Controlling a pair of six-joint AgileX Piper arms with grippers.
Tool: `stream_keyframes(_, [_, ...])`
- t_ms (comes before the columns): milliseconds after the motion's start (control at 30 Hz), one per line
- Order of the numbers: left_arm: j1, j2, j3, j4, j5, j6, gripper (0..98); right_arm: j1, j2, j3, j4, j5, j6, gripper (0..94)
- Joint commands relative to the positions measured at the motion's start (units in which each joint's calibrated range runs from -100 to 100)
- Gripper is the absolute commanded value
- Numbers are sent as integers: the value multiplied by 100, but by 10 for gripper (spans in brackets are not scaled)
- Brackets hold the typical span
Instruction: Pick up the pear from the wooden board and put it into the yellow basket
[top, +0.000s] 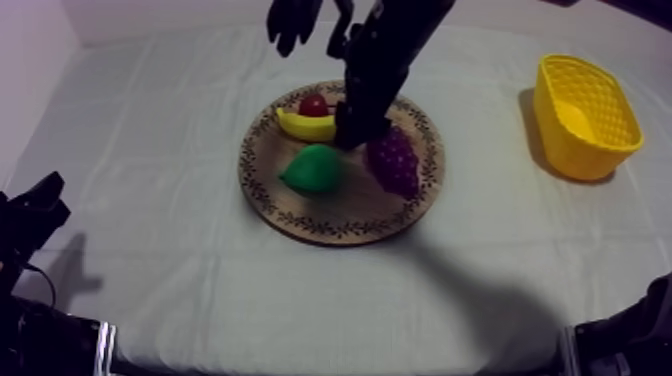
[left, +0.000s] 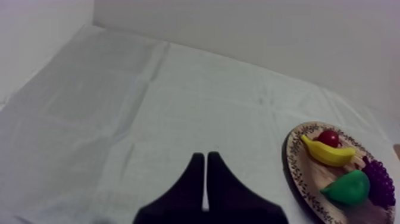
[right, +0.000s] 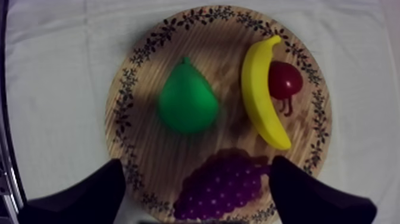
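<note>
Right wrist view: right hand (right: 197, 170) gapes over round grained wooden board (right: 223, 59) bearing smooth pear (right: 187, 104).

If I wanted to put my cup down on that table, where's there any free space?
Bare cloth lies between the wooden board and the yellow basket, and between the board and the left gripper. The board is crowded: pear, banana, grapes, small red fruit, with the right gripper above it.
</note>
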Motion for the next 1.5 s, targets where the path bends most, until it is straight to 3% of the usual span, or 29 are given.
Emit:
stream_keyframes(0, [-1, 0, 5, 1, -1, 1, 1, -22, 328, -81, -5, -35, -4, 858])
stream_keyframes(700, [-1, 0, 5, 1, -1, 1, 1, -211, 2170, -952, -82, -339, -38, 832])
stream_keyframes(1067, [-1, 0, 5, 1, -1, 1, 1, -255, 2572, -1106, -109, -379, -48, 653])
stream_keyframes(1300, [-1, 0, 5, 1, -1, 1, 1, -230, 2585, -1078, -172, -453, -53, 409])
stream_keyframes(1467, [-1, 0, 5, 1, -1, 1, 1, -221, 2188, -742, -216, -439, -15, 390])
